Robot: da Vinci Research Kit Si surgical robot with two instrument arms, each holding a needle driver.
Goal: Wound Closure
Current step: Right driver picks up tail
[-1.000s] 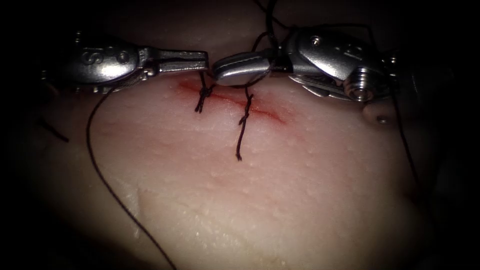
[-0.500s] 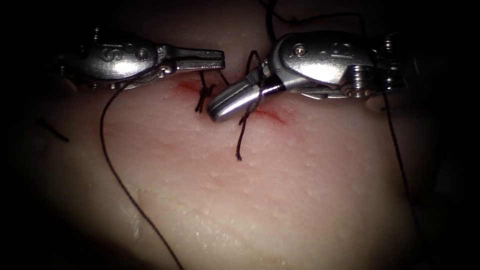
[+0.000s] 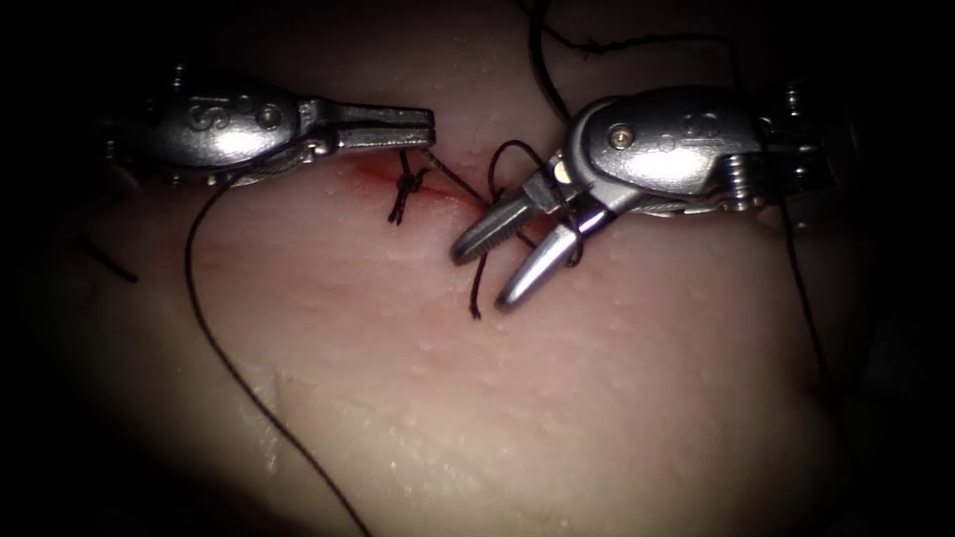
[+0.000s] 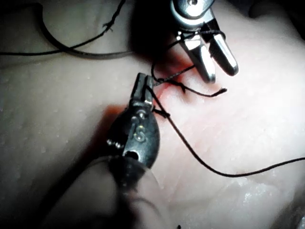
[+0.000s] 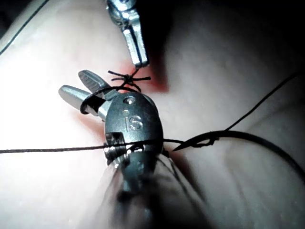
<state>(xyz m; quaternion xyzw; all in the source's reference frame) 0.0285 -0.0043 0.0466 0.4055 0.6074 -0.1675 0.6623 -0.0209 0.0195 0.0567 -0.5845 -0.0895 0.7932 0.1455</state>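
Here the left steel gripper (image 3: 423,127) is clamped on dark braided thread (image 3: 204,328) at the red cut (image 3: 438,194) in pale pork tissue (image 3: 557,398). Right steel gripper (image 3: 487,273) gapes empty, thread looped round it; needle beside it.

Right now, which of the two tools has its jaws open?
The right arm's tool: its jaws stand spread apart over the cut, thread looped around them. The left arm's tool is shut on the thread.

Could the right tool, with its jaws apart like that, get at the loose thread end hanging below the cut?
Probably yes. The right tool is open, and the thread end hangs between its two tips with nothing in the way. A loop of thread wraps its jaws, though.
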